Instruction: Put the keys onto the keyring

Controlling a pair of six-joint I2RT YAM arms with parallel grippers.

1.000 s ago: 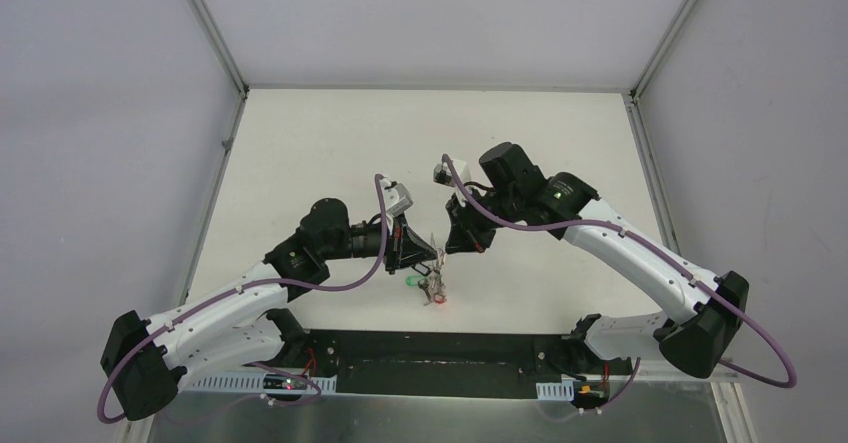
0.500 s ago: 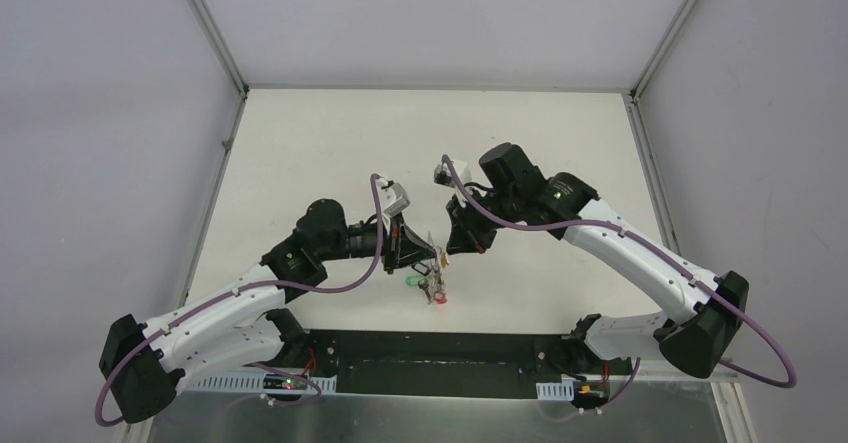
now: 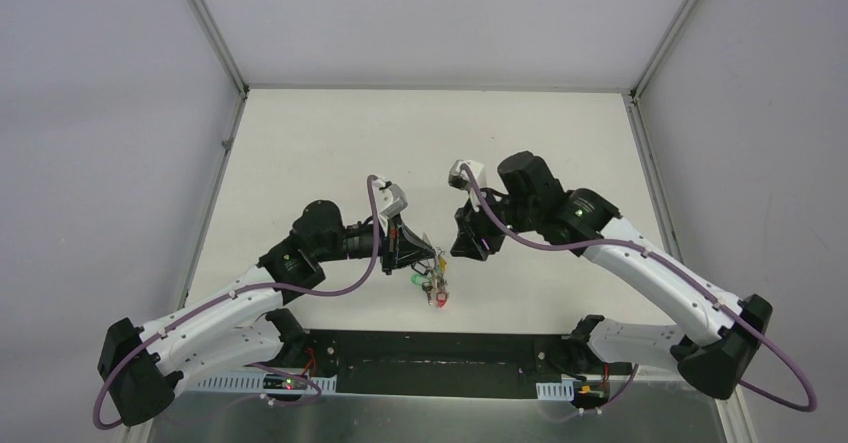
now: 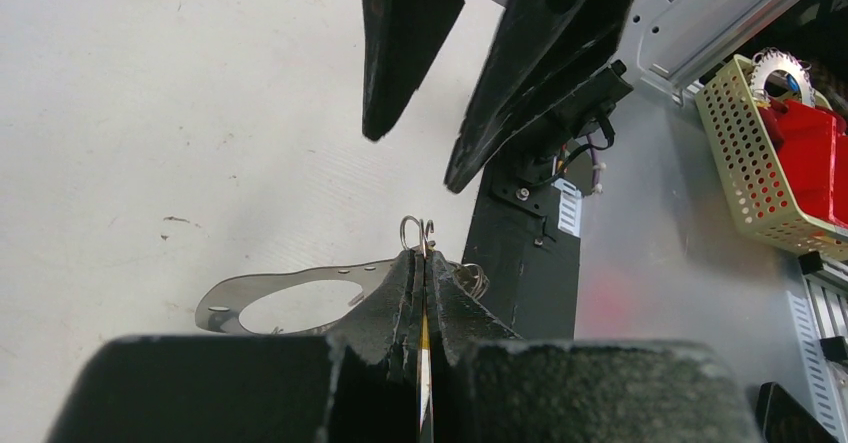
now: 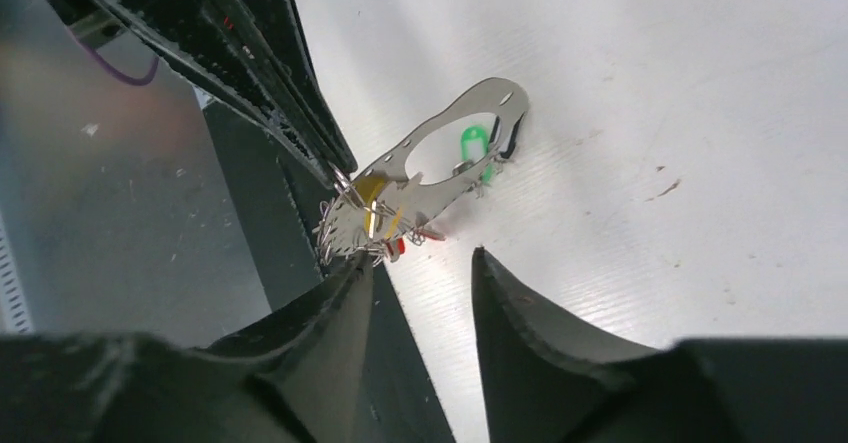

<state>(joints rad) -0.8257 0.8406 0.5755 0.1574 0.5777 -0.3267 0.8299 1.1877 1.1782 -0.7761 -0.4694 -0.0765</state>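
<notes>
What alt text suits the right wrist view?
The left gripper pinches one end of a flat silvery keyring, with tagged keys bunched there, over a white table. The right gripper, open, frames the foreground.

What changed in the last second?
The right gripper opened close to the keyring. The left gripper stayed shut on the keyring, with the keys still hanging at it.
</notes>
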